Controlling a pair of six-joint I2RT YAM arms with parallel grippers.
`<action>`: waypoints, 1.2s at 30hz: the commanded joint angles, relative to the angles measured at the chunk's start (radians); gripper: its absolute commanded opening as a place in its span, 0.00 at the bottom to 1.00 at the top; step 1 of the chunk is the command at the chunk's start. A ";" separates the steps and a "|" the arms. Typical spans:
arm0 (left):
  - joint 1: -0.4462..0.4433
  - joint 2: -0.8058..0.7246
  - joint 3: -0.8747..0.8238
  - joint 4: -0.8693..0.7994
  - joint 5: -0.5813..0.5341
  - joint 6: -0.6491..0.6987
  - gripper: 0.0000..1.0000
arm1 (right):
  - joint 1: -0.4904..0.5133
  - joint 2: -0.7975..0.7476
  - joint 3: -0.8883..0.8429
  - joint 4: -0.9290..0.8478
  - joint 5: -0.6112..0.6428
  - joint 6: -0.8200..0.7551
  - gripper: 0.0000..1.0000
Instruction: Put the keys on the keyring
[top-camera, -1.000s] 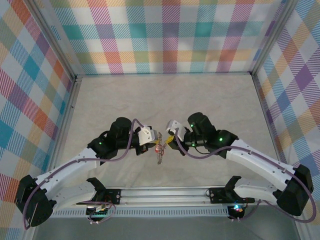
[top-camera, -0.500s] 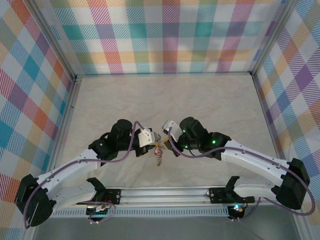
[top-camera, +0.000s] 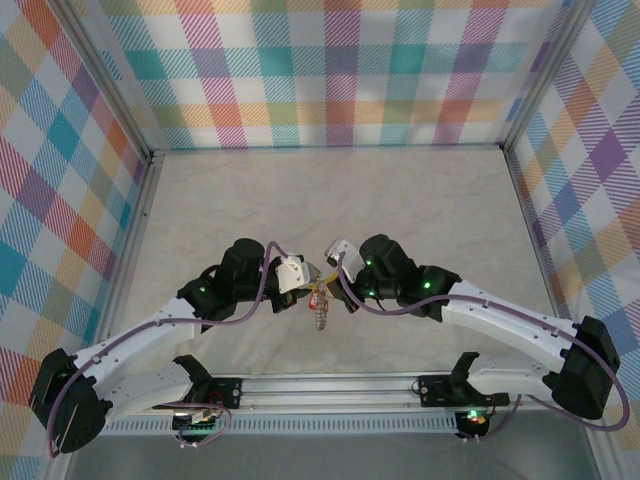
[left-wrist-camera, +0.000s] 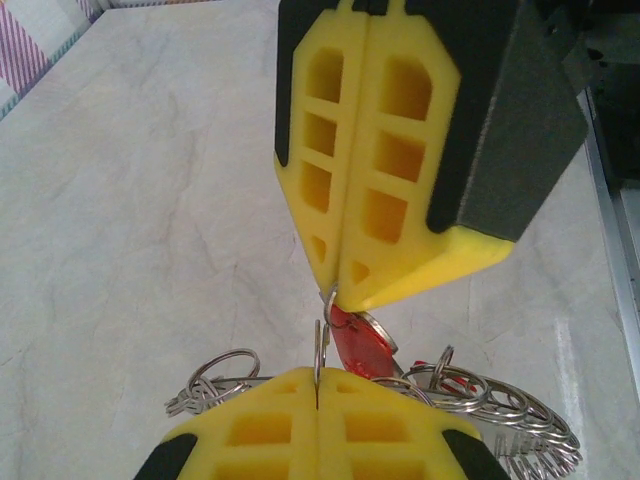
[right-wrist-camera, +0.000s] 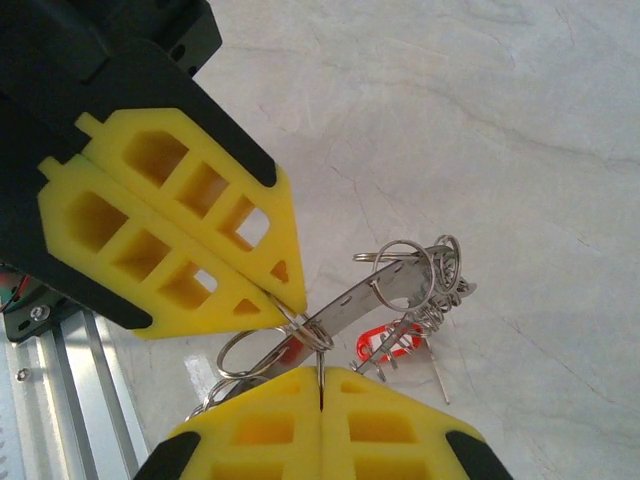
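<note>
- Yellow, and pressed flat together with no gap, the left end effector (left-wrist-camera: 316, 378) pinches a thin wire loop that rises from its seam.
- The right end effector (left-wrist-camera: 334, 288) is also fully closed and meets the left one nose to nose. Seen from the left wrist, its narrow end nips a separate small ring just above that loop.
- From the right wrist, each end effector grips a thin ring of the keyring (right-wrist-camera: 392, 283). The keyring is a grey metal bunch: a flat curved band with several small wire rings threaded on it.
- The keys (right-wrist-camera: 392, 343) hang in that bunch. A red plastic head with a pale window sits just under the band, and another bit of red shows behind the rings beside the right end effector.
- From above, the bunch dangles between the two end effectors, over the near middle of the pale marbled desk (top-camera: 330, 200). Whether it touches the desk I cannot tell.
</note>
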 joint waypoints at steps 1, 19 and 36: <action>-0.015 -0.003 0.007 0.059 0.003 -0.014 0.00 | 0.006 0.002 0.001 0.039 -0.060 -0.004 0.00; -0.016 0.016 0.018 0.052 0.032 -0.020 0.00 | 0.005 0.043 0.021 0.067 -0.006 0.023 0.00; -0.022 -0.036 -0.028 0.103 0.054 0.018 0.00 | -0.095 0.004 -0.042 0.109 -0.076 0.199 0.00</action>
